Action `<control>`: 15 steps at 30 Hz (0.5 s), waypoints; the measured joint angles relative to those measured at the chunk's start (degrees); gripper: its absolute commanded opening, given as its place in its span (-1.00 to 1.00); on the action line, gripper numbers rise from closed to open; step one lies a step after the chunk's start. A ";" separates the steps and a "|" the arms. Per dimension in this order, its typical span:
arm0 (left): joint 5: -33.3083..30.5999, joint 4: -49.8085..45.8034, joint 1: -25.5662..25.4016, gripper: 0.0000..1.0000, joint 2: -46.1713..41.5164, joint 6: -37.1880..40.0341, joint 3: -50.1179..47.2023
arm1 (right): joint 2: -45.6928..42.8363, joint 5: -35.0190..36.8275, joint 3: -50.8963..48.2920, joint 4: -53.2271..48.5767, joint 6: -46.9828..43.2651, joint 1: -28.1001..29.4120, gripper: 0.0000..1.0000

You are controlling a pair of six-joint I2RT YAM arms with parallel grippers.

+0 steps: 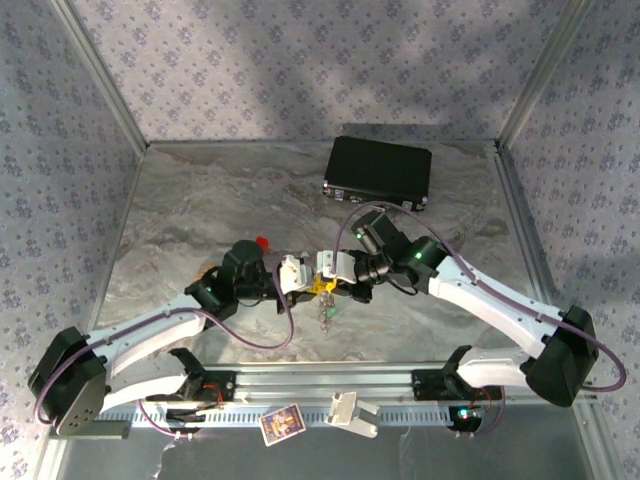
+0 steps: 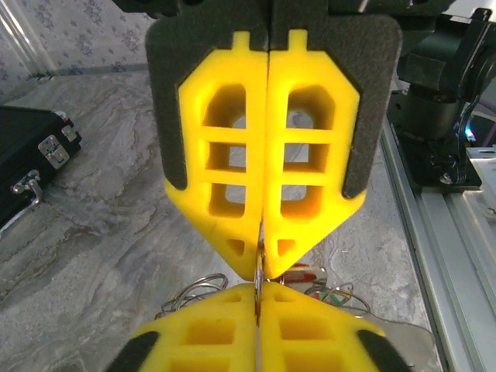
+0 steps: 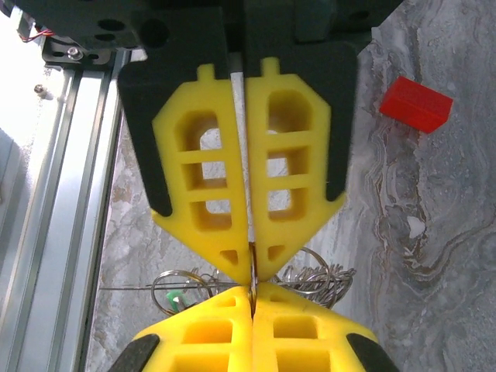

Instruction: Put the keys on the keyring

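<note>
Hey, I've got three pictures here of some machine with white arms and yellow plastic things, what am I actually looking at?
It is a robot with two arms bolted to a marble-patterned table. One picture looks down from above; the other two come from cameras on each wrist. The yellow pieces are the fingers, shown meeting tip to tip. The left gripper and the right gripper are both shut, pinching a thin metal ring between them at mid-table. Wire loops and small keys dangle below. Also on the table: a black case and a red block.
</note>
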 measured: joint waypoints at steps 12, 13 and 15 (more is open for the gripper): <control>0.76 9.27 0.04 -1.00 0.00 -4.76 -3.15 | -8.24 -11.10 -11.63 14.49 9.35 -7.72 -0.42; 0.76 10.67 0.04 -1.00 0.00 -5.75 -3.96 | -8.28 -11.76 -12.15 15.52 9.92 -7.72 -0.42; 0.79 12.44 0.04 -1.00 0.07 -7.13 -4.94 | -8.26 -12.61 -12.92 16.81 10.60 -7.72 -0.42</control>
